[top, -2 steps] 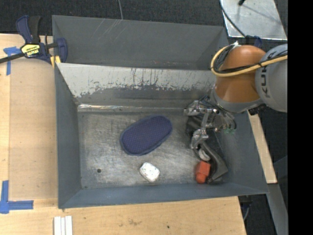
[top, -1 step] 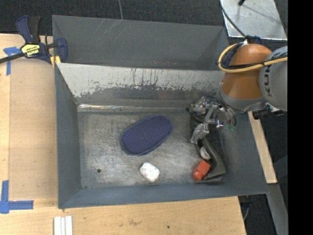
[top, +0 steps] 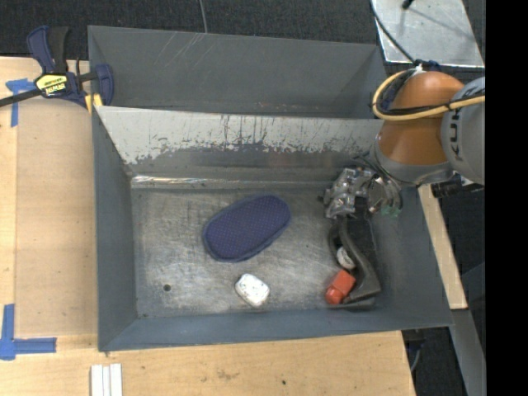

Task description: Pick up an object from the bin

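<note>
The gripper (top: 356, 195) hangs low in the bin (top: 165, 246), at the end where the arm with its orange cover (top: 417, 130) comes in, close to the back wall. Whether it is released or clenched I cannot tell from where I stand; the metal parts down there run together. Nothing looks to be caught in it. Right under it begins a black curved tool (top: 360, 254), which runs away from the gripper toward the near wall and ends in an orange-red tip (top: 339, 288). That is the nearest thing to it by far, and I would judge it the likely pick. Farther out, on the side of the gripper away from the arm, lies a blue oval pad (top: 247, 226), flat on the floor. A small white lump (top: 252, 289) sits beyond that, nearer the front wall, and both are well apart from the gripper. To do this well, I think the gripper should come down across the narrow black body, not along it, and a little back from the tip, so the tool does not swing when lifted. The side wall is close to the tool there, so the descent wants to be straight, with the closing left until the gripper is low enough to get round the body.
</note>
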